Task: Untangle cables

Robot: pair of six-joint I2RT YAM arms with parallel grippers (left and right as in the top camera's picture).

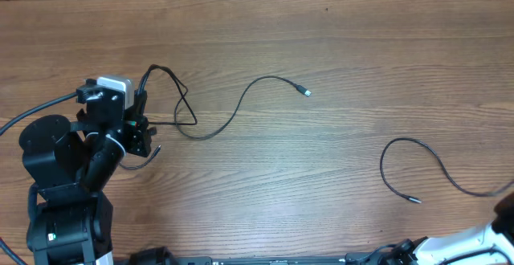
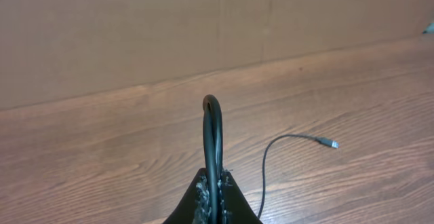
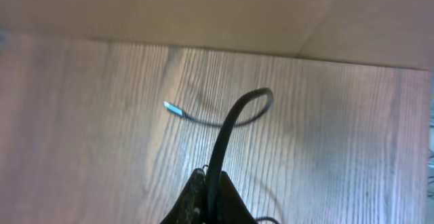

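Matte-black jointed left arm w/ round base is seen overhead; a white boxy camera block is mounted at its wrist. Black left gripper fingers are lined w/ gritty, possibly grey, pads. On the right arm a white shell is seen, mostly cropped.

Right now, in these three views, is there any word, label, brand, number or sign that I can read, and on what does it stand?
None can be read. The table, the left cable, the right cable and the white block on the left arm show no lettering.
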